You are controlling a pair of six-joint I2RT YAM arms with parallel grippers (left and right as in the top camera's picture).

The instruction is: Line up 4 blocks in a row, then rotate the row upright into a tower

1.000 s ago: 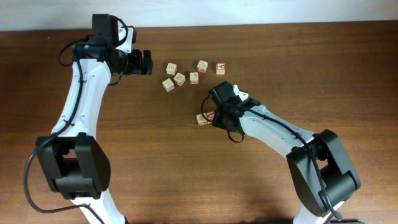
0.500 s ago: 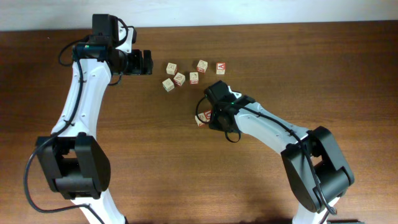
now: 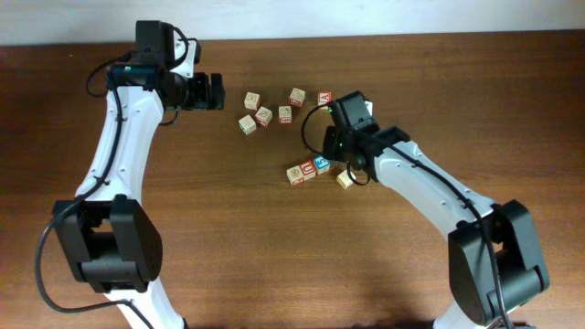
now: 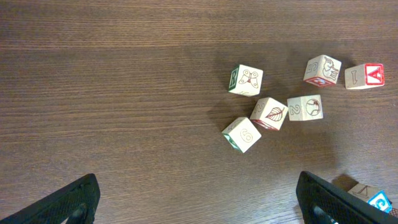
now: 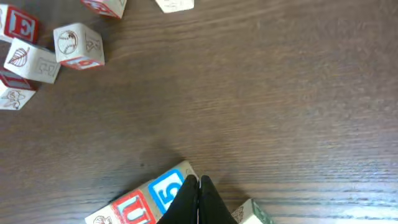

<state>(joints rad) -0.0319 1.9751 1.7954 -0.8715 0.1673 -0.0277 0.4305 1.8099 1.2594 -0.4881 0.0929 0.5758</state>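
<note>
Wooden blocks from above, Ana: what has just moved?

The right gripper (image 3: 336,166), Ben. A second ago its arm lay over the near group and hid most of it. Now the wrist has swung toward the far side. A row of three blocks (image 3: 308,169) shows near the table's middle, with a fourth block (image 3: 345,179) loose just to its right. The fingers are pinched shut on nothing.

And the left gripper (image 3: 219,92)?

Unmoved, far left, spread wide and empty, near the far cluster (image 3: 263,116) and the red-A cube (image 3: 324,99).

Its wrist view?

A finger at each lower corner, bare table (image 4: 93,93) between them, and the far cubes right of centre, none touched.

The right wrist view?

Closed fingertips show at the right edge of the blue-framed block (image 5: 166,186); whether they touch it I cannot tell. That block sits against the red-framed block (image 5: 134,208). The fourth peeks in at the bottom edge, right.

So for the task?

I judge one nudge finished. The shut tip seems to work as a poker. How many of the four are rotated I cannot tell.
</note>
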